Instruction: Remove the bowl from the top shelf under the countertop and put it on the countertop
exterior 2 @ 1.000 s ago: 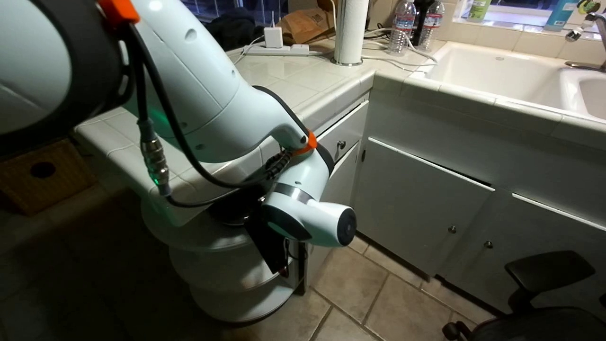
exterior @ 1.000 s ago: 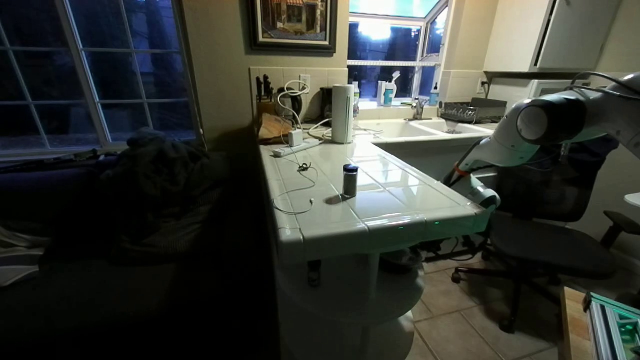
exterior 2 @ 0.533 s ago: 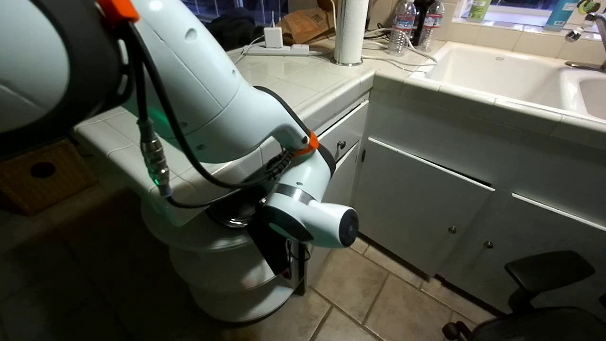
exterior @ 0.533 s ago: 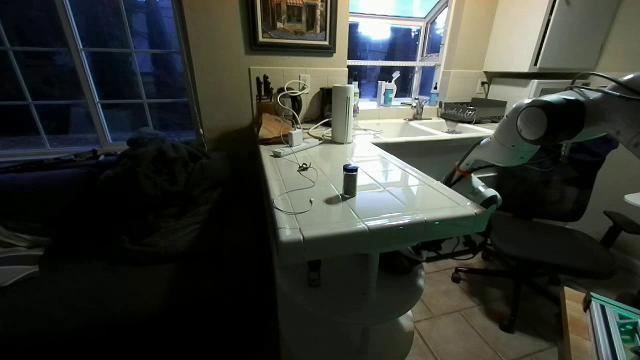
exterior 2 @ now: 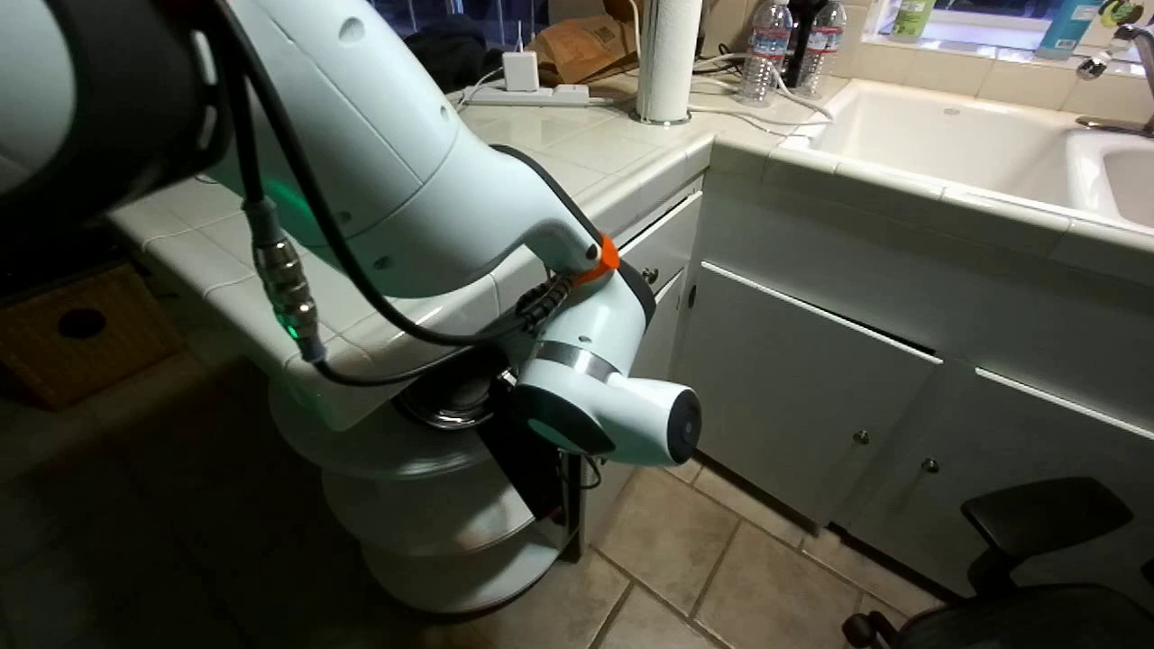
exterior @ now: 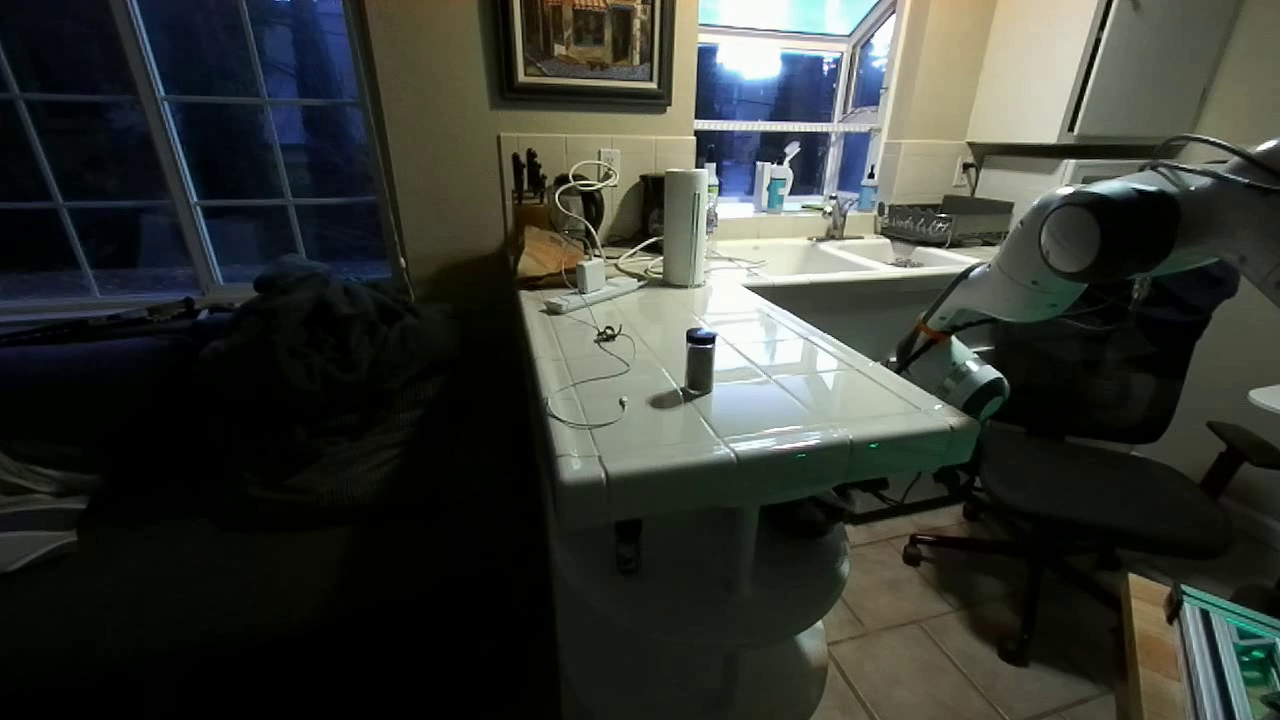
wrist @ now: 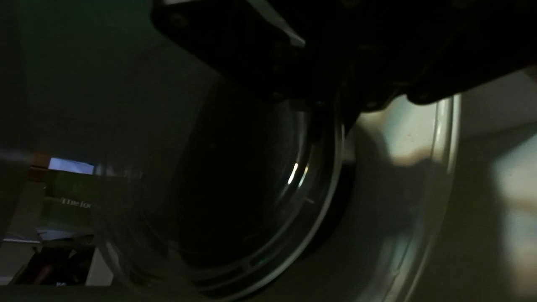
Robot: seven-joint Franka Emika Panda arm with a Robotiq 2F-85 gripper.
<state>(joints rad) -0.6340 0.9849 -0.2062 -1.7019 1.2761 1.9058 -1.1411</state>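
Bench [exterior: 800,395] of white tile ran near to far in an exterior view, a small container [exterior: 700,362] upright on it, a sink [exterior: 795,260] far right. In an exterior view the bowl [exterior 2: 451,406] showed beneath, at the top shelf [exterior 2: 388,453]. In the wrist view the bowl's rim ran to the fingers [wrist: 289,84]; darkness left their gap and any grip impossible to tell.

Hung beside a window [exterior: 770,90], a framed picture [exterior: 588,45]; upright below, near a power strip [exterior: 612,293], a white paper-towel roll [exterior: 685,230]; closer in, a dark-lidded jar [exterior: 700,364]. In an exterior view, near a white sink [exterior 2: 938,135], two labelled water bottles [exterior 2: 766,45].
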